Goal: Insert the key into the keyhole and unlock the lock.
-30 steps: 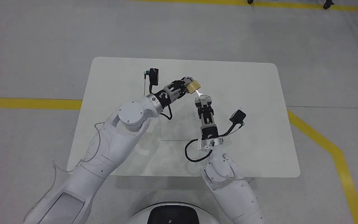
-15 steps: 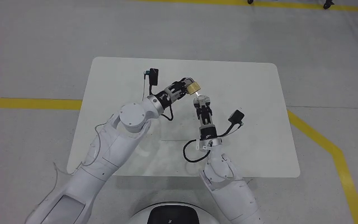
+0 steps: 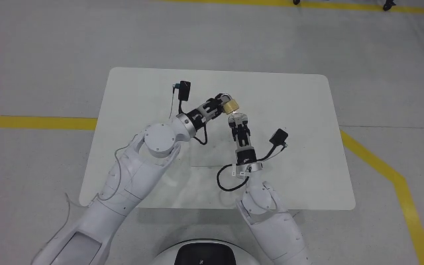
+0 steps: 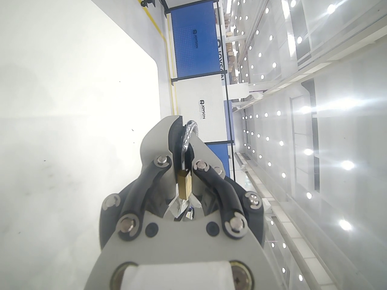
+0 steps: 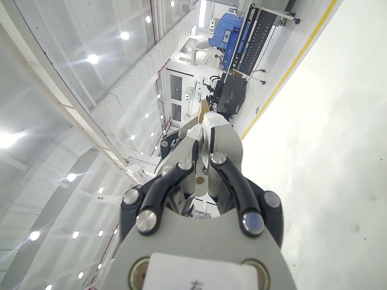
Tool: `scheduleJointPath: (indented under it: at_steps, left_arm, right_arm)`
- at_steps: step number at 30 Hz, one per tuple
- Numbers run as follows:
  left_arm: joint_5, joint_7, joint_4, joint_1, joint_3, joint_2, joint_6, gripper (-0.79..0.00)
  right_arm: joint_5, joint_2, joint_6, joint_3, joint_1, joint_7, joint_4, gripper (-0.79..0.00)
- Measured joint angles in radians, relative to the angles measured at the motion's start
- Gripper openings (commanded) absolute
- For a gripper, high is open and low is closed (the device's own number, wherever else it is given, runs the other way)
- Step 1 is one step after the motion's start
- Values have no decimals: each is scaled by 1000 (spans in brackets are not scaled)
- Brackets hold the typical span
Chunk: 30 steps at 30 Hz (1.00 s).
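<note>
A brass padlock [image 3: 230,105] with a silver shackle [image 4: 188,140] hangs above the middle of the white table [image 3: 298,99], with my left gripper [image 3: 224,104] shut on it. In the left wrist view the shackle sits between the fingers and the brass body [image 4: 184,185] points toward my right gripper. My right gripper [image 3: 234,118] comes up from the near side, shut on the key [image 5: 204,125], its fingertips wrapped in white. The key's tip touches the lock's brass body [image 5: 201,111]; I cannot see the keyhole.
The table's bare surface [image 3: 146,99] spreads out on all sides of the two grippers, and both are held above it. Yellow floor lines [image 3: 40,122] run past the table's left and right edges.
The two grippers have hardly moved, and the key is still at the lock.
</note>
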<state>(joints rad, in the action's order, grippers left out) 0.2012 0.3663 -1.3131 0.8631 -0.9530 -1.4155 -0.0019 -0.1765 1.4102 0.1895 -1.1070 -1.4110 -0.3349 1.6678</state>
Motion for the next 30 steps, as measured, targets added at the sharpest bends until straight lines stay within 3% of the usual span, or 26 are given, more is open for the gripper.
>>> scheduleJointPath:
  at_steps: [3,8,16,30]
  left_arm:
    - [1,7,0,3,-9,0,-5,-785]
    - [-13,23,-4,12,-18,1,-18,-785]
    - [-48,19,-10,22,-36,3,-32,-785]
    - [-86,38,-23,32,-43,1,-47,-785]
  right_arm:
    - [2,2,3,-5,-4,3,3,-545]
    - [0,5,12,-12,-10,8,8,-573]
    - [-4,7,26,-23,-28,25,23,-785]
    - [-10,17,8,-25,-21,43,12,-785]
